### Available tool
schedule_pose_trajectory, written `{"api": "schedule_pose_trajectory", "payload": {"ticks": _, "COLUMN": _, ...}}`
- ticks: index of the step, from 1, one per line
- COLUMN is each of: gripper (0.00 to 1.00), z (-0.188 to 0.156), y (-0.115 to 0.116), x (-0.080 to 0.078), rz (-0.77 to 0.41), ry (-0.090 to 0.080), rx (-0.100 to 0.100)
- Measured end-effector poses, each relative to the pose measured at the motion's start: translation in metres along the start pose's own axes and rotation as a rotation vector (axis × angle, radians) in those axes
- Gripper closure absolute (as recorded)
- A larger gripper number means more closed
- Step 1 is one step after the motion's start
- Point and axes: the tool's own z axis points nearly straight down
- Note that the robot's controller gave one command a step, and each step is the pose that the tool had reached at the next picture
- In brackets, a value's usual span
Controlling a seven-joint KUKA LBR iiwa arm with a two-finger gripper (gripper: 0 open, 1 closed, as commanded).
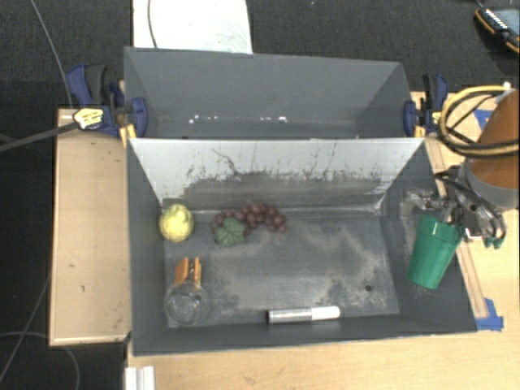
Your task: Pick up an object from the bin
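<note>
Closed on the upper lip of a green plastic cup (429, 257), with the hand (455, 218) reaching in over the right edge of the bin (325, 258). Held mouth-up and tilted, base pointing toward the front edge, rim up against the fingers. Probably taken by the lip for want of better purchase: seemingly too broad in the body for a two-finger grasp, thin enough only at the wall. Hanging over the sloped right wall rather than the flat floor, so likely off the metal or barely brushing it; hard to tell which from above.

Lying along the opposite side:
- a yellow-green round fruit (176, 223) near the left edge
- a bunch of dark purple grapes (253, 218) with a green leaf, just beside the fruit and toward the back edge
- a clear glass jar (185, 305) in the front-left corner, with something orange touching its far side
- a silver-and-white marker (304, 315) flat along the front edge

All well apart from the hand, so little danger of snagging on the way up.

Judged as the lifting step: grasp made, carry-out not yet finished. Next, raise straight up, keeping clear of the right wall and rim. Main risk: slipping out of a pinch on one side of the lip, or turning in the fingers under the cup's own weight, given the tilt.
</note>
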Motion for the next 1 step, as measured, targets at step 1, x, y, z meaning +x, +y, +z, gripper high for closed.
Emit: {"api": "schedule_pose_trajectory", "payload": {"ticks": 1, "gripper": 0.00, "z": 0.0000, "y": 0.0000, "x": 0.0000, "rz": -0.001, "ry": 0.000, "rx": 0.000}}
